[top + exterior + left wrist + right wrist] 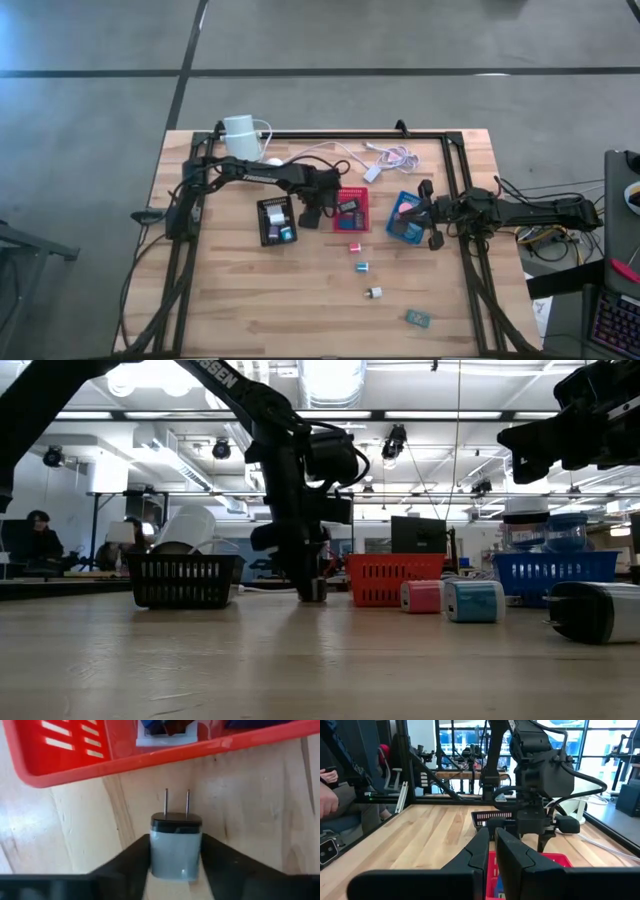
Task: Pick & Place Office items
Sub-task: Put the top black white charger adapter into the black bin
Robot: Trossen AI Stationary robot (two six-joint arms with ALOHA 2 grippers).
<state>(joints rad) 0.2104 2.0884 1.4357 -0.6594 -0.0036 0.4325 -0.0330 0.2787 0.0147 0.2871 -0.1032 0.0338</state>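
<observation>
My left gripper [310,214] points down at the table between the black tray [277,221] and the red tray [352,210], shut on a small grey plug block [176,847] with a black cap and two metal prongs. My right gripper [492,840] hangs shut above the blue tray [405,218], touching nothing. A pink block [354,247], a blue block [362,267], a white block [374,293] and a teal piece [418,318] lie loose on the wood. Each tray holds some pieces. My left gripper pinches the plug block by its two grey side faces [156,851], one finger [131,866] on each side. The fingers come from above, pointing down. The black cap and prongs [176,800] stick out past the fingertips beside the red tray's wall [125,765]. In the low view the block [316,591] is down at the table's surface.
A white cylinder device [242,135] and its white cable [385,157] sit at the far edge. A black frame runs along the far, left and right sides of the table. Bare wood lies toward the near edge, around the loose blocks. People sit in the room beyond [35,535].
</observation>
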